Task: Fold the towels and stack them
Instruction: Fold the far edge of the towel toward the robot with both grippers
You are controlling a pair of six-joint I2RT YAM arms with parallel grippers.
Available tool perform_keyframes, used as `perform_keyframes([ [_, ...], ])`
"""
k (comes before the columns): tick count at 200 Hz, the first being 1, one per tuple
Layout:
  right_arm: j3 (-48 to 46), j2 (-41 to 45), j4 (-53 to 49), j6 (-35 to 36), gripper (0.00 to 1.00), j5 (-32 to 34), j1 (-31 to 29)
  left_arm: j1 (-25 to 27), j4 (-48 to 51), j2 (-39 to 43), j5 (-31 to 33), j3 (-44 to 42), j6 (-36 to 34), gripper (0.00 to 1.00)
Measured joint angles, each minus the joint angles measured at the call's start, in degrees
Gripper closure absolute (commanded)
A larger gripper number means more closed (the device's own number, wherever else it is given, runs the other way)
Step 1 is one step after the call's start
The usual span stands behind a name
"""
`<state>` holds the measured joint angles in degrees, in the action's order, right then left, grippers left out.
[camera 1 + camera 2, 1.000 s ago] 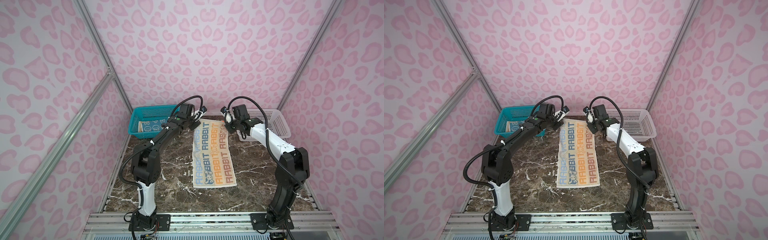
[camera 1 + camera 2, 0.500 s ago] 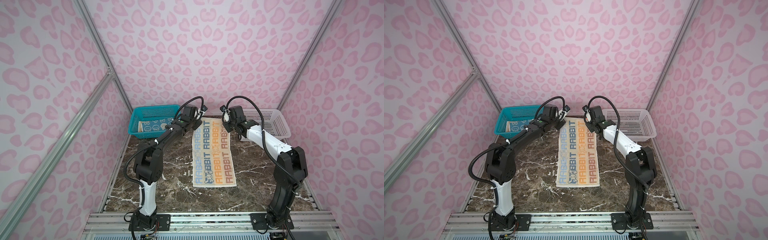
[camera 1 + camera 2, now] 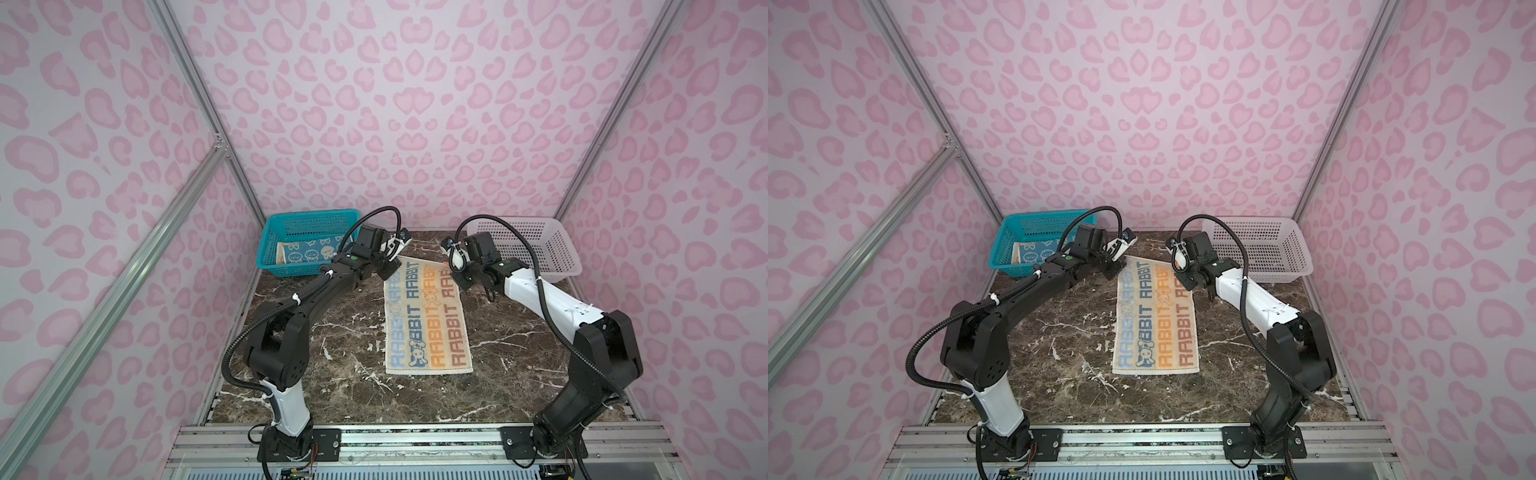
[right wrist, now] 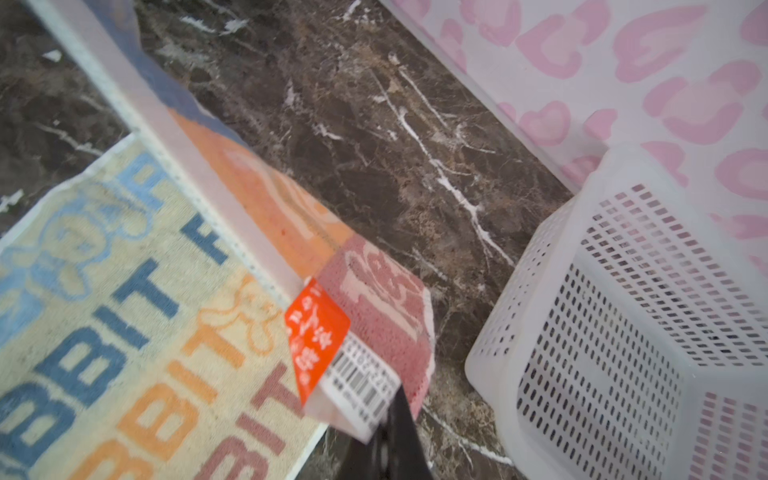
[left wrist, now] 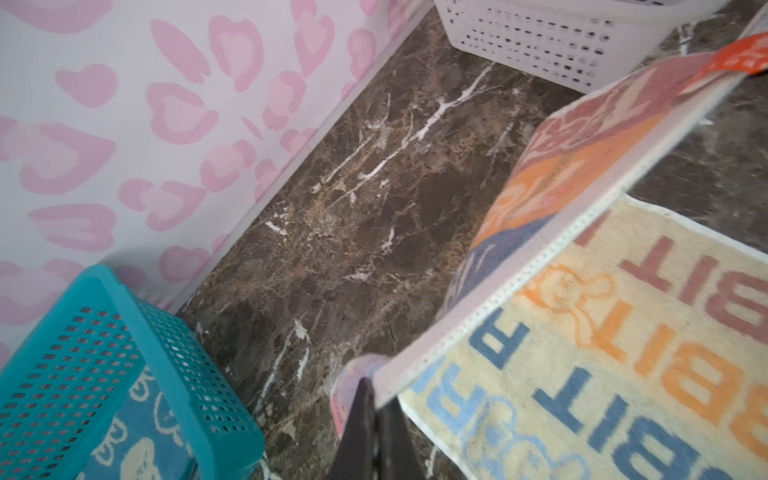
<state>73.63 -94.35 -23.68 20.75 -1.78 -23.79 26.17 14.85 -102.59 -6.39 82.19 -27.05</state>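
The cream towel with blue, orange and brown RABBIT lettering lies lengthwise mid-table, its far edge lifted and curling toward the front. My left gripper is shut on the towel's far-left corner. My right gripper is shut on the towel's far-right corner, beside its orange tag and barcode label. A blue towel with white bunnies lies in the teal basket.
The teal mesh basket stands at the back left. A white mesh basket stands at the back right. Pink patterned walls close the back and both sides. Dark marble table lies around the towel.
Both grippers have moved toward the front of the table, carrying the towel's far edge with them. The edge now sits raised and nearer than a second ago.
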Motion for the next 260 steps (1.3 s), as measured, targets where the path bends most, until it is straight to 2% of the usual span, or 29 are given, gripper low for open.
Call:
perform_keyframes([
  [40,-5.25,4.94,-1.03,2.80,1.00,-3.21,-0.59,0.55,4.09,3.54,-2.84,-3.41,0.22,0.97],
  [111,-7.58,8.00,-9.03,7.32,1.00,-5.14,-1.86,1.79,8.81,11.87,-9.70,-12.11,1.92,0.97],
  [152,-12.22,10.27,-11.61,9.66,1.00,-5.07,-4.02,2.89,12.33,12.57,-11.96,-14.23,2.99,0.97],
  [260,-13.16,14.32,-16.39,13.35,1.00,3.30,-9.11,4.63,17.25,15.21,-15.91,-16.20,2.08,0.97],
])
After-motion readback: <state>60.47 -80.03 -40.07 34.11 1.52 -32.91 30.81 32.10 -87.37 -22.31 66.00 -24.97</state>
